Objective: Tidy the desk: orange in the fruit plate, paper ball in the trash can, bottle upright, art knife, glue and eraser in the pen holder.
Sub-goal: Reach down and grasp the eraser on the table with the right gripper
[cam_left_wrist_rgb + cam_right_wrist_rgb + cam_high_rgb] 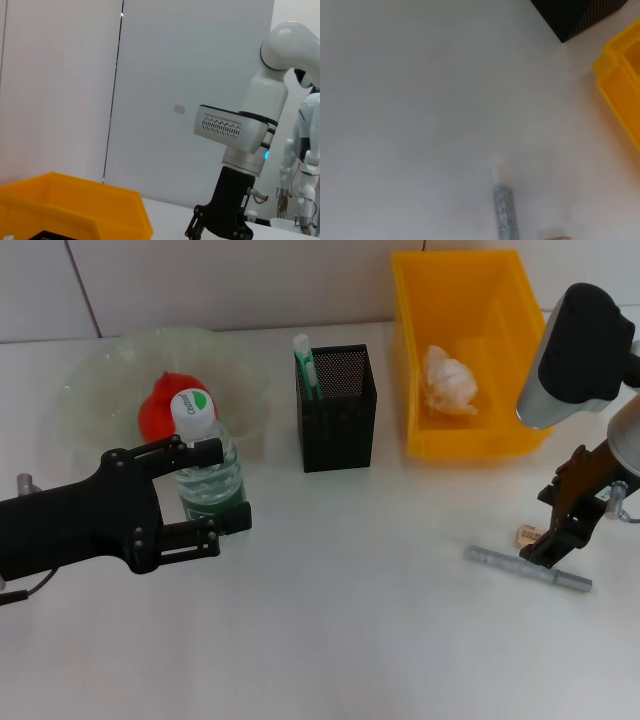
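On the white worktop (350, 640), the right claw (548, 545) stands just above the glue stick (527, 569), eraser (529, 534) beside it; I cannot tell its grip. The left claw (215, 495), open, is in front of the upright bottle (205, 462). Farther off stands the pen holder (337, 407).

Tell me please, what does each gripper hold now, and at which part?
The left gripper holds nothing; it is in front of the upright bottle. The right gripper holds nothing; it hangs over the grey art knife.
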`<action>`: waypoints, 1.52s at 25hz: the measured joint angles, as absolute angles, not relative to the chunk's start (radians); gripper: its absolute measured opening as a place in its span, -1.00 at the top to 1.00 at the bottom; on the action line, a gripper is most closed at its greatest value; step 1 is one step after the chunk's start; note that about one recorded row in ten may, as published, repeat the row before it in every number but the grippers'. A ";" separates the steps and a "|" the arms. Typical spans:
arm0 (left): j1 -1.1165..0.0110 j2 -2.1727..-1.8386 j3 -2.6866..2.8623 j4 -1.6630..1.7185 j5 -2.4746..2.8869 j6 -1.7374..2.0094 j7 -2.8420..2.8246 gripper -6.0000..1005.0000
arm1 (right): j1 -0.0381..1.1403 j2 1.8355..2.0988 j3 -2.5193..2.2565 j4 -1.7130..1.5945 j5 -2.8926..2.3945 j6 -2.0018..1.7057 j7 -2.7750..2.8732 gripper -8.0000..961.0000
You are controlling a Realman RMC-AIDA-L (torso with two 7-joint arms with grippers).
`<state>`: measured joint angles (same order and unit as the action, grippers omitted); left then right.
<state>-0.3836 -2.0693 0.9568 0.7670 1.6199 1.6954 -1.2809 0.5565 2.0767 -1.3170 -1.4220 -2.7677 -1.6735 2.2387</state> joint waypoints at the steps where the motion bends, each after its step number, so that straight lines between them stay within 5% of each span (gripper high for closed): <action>1: -0.384 -2.069 0.957 0.767 1.620 1.695 -1.281 -0.61 | 0.561 2.076 -1.305 -1.416 -2.772 -1.673 2.233 -0.66; 23: -0.384 -2.071 0.960 0.767 1.611 1.700 -1.284 -0.61 | 0.675 2.042 -1.145 -1.199 -2.790 -1.628 2.138 -0.65; 38: -0.385 -2.071 0.960 0.767 1.611 1.699 -1.286 -0.61 | 0.663 2.056 -1.154 -1.180 -2.790 -1.637 2.125 -0.65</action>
<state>-0.3850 -2.0708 0.9601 0.7670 1.6106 1.6990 -1.2855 0.6628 2.0562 -1.1542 -1.1800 -2.7904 -1.6372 2.1245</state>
